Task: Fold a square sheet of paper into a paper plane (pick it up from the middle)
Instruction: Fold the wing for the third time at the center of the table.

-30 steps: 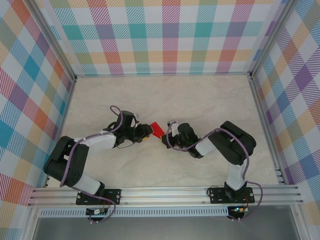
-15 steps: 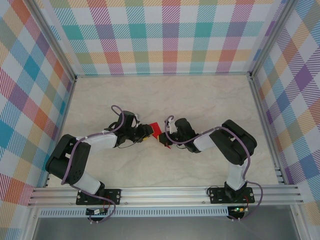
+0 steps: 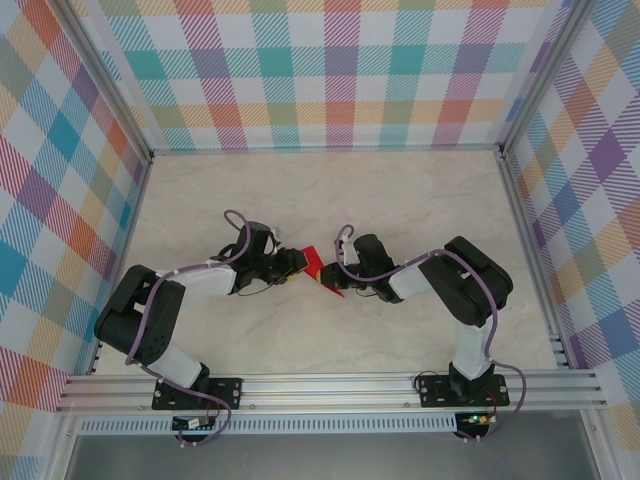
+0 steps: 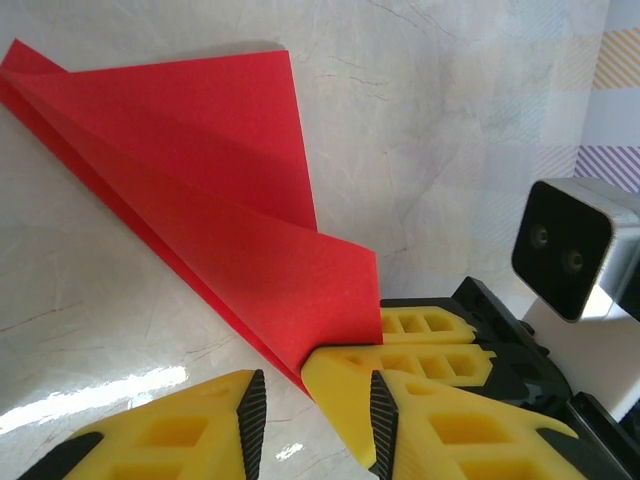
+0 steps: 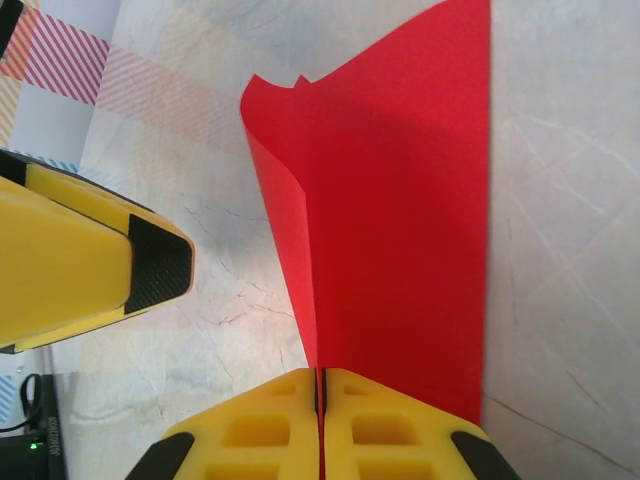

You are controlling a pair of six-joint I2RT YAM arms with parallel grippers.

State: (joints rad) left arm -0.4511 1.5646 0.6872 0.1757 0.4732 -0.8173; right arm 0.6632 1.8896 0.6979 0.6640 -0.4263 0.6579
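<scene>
At table (image 3: 420, 200) centre the creased paper (image 3: 316, 262) is clamped from 3 o'clock by the right gripper (image 5: 320, 400), probably so the fold is anchored; the left gripper (image 4: 315, 415), at 9 o'clock, is seen unclenched.

No readable text, labels or numbers anywhere.

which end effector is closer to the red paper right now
Right. The right end effector is shut on the red paper, clamping its folded edge. The left end effector is open on the paper's opposite side, apart from it.
</scene>
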